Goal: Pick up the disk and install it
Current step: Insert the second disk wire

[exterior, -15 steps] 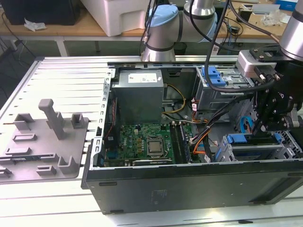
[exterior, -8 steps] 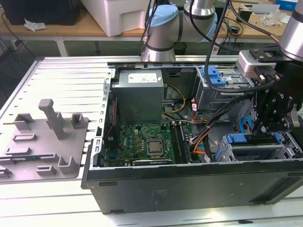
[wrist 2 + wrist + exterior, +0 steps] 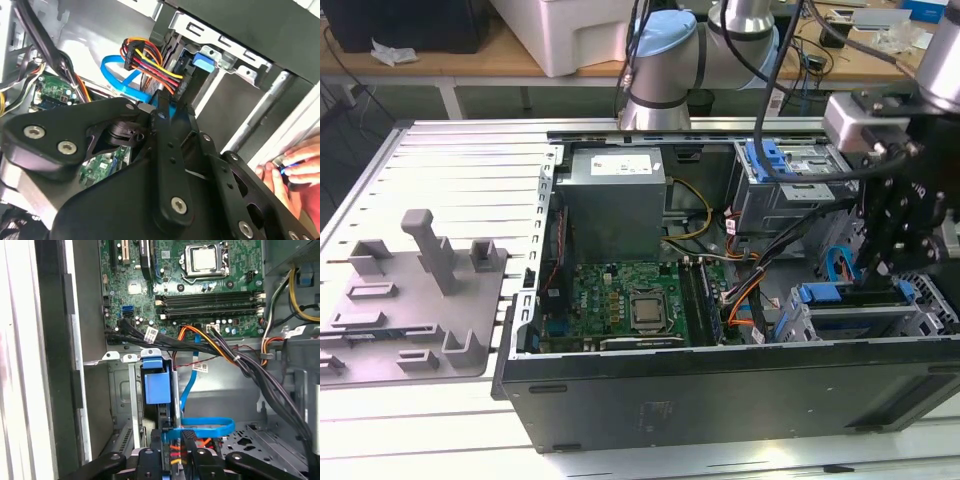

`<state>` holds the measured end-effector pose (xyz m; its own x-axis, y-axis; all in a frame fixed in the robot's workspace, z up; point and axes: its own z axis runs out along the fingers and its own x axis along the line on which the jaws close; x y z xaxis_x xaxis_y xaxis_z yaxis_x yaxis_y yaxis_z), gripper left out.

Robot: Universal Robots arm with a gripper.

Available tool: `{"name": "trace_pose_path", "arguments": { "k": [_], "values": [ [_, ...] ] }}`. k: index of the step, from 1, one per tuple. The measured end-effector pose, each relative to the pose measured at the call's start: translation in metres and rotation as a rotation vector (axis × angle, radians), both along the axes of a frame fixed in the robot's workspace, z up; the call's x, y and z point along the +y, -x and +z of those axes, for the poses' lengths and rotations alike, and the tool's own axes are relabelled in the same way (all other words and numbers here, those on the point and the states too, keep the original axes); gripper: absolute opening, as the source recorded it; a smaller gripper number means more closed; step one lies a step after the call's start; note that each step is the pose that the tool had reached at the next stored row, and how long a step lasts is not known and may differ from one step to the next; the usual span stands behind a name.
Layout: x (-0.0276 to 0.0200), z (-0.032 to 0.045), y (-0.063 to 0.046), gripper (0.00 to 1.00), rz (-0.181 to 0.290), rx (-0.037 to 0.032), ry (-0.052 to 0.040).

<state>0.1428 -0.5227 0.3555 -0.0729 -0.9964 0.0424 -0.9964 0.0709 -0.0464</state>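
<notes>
Supervisor: Where is the disk now?

Operator: I see the disk [image 3: 156,385] standing on its edge in the slot of the metal drive cage [image 3: 815,325], in the corner of the open computer case [image 3: 720,400] at the exterior view's right. Its blue rail [image 3: 835,293] shows at the top of the cage. In the second wrist view the disk [image 3: 200,62] goes into the cage just beside a bundle of coloured wires [image 3: 147,57].

Supervisor: And the fingers?

Operator: The gripper [image 3: 161,107] is directly over the cage. From what I see in both wrist views, the fingers are part open around the rear end of the disk, one on each side. In the first wrist view the gripper [image 3: 172,437] is in line with the slot, and a flat blue cable [image 3: 205,427] crosses just in front of it. In the exterior view the gripper [image 3: 877,272] hangs low, touching the blue rail.

Supervisor: What else is near?

Operator: The motherboard [image 3: 620,300] lies in the middle of the case, with the grey power supply [image 3: 615,200] behind it. A grey plastic tray [image 3: 410,300] lies on the surface [image 3: 450,160] at the exterior view's left, right beside the case. In the second wrist view I also notice a person's hand [image 3: 290,165] outside the case wall, holding something small that I cannot identify.
</notes>
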Motion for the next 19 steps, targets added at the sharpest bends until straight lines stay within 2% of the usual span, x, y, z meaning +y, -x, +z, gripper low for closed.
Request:
{"name": "trace_pose_path", "arguments": {
  "k": [5, 7, 8, 15, 17, 19],
  "values": [
    [0.0046, 0.0162, 0.000, 0.30, 0.000, -0.0011, 0.0082],
    [0.0084, 0.0248, 0.003, 0.30, 0.000, -0.0046, 0.0162],
    [0.0094, 0.0267, 0.004, 0.30, 0.000, -0.0066, 0.0186],
    [0.0145, 0.0351, 0.013, 0.30, 0.000, -0.0183, 0.0357],
    [0.0144, 0.0351, 0.014, 0.30, 0.000, -0.0184, 0.0414],
    [0.0145, 0.0351, 0.014, 0.30, 0.000, -0.0184, 0.0414]
  ]
}}
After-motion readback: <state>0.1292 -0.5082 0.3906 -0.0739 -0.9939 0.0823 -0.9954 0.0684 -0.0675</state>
